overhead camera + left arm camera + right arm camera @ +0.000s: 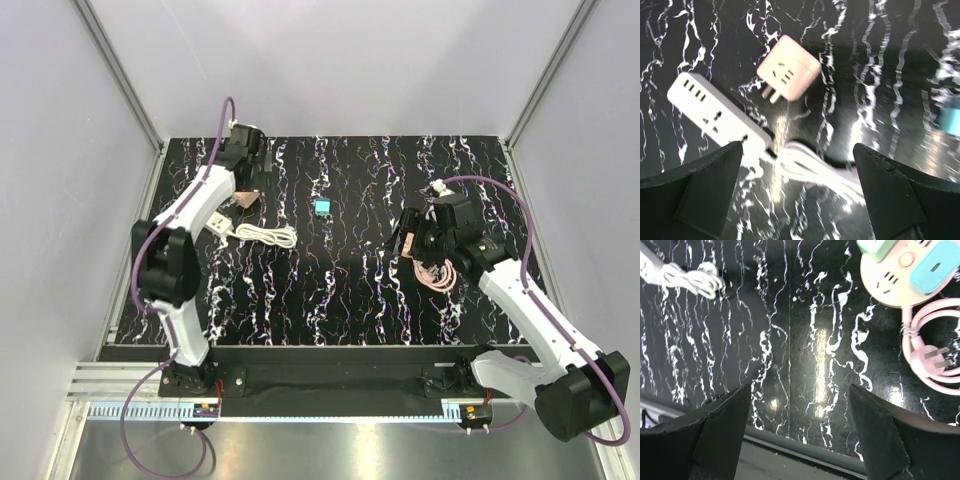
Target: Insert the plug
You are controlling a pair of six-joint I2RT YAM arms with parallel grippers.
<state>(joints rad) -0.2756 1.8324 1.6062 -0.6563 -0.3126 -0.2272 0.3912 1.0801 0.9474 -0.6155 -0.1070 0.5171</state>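
Worktop (350,300): black with white veins. Walls (350,70) stand close on the left, far and right sides, and a dark rail (330,375) runs along the near edge.
Open room: the widest bare stretch is the middle and near part of the worktop, between the two arms.
Left pincer (797,150): at the far left of the worktop, jaws spread as wide as they go, holding nothing. Its fingers (700,195) are well above the worktop.
Right pincer (800,390): right of centre, jaws well apart with only bare worktop between them.
White strip (715,112): lies flat, sockets up, just left of the left pincer.
Round strip (900,275): pink, beyond and to the right of the right pincer. A teal plug (932,270) and a green plug (875,246) sit in it.
White cable (820,170): bundled, running from the white strip to the right.
Pink cable (935,355): coiled just beside the round strip, its pronged end lying loose on the coil.
Pink plug (788,74): on the worktop just beyond the left fingertips, not touching them. Its prongs point toward the white strip, near it but apart.
Teal cube (322,207): alone on the worktop, right of the white cable.
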